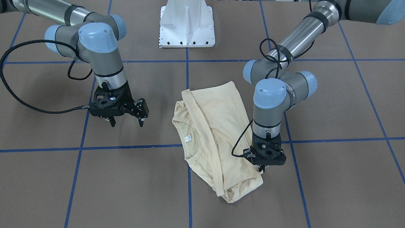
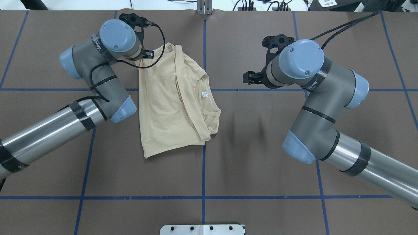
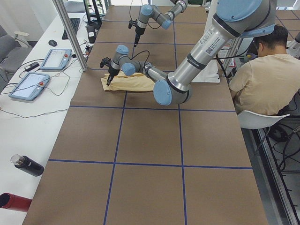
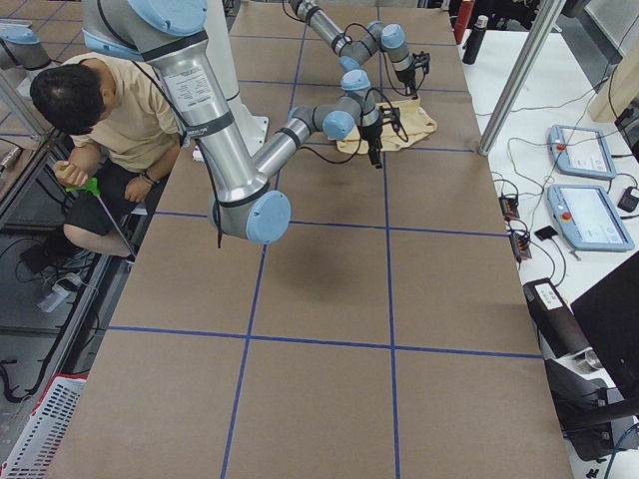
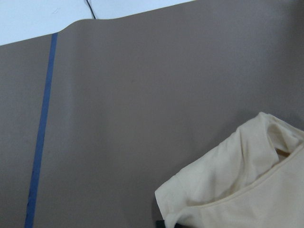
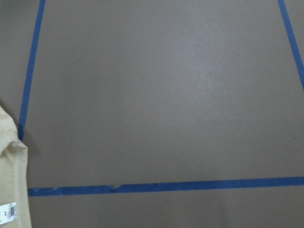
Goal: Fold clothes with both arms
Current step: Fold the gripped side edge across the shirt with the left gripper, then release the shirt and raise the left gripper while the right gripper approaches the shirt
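**Left hand at the shirt's corner**

I am looking at the shirt (image 1: 218, 126). It is lying folded in the middle of the tabletop (image 1: 332, 177), with its small white label (image 1: 188, 138) showing. My left hand (image 1: 262, 170) is pointing down at one corner of the shirt. Its fingers are pressing together, and it looks to be pinching the cloth. My right hand (image 1: 127, 124) is hanging over the tabletop beside the shirt, fingers spread wide, holding nothing.

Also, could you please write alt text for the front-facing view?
A folded cream shirt lies on the brown table with its blue tape lines. The left gripper, on the view's right, points down at the shirt's lower right corner; the right gripper hangs open, clear of the cloth.
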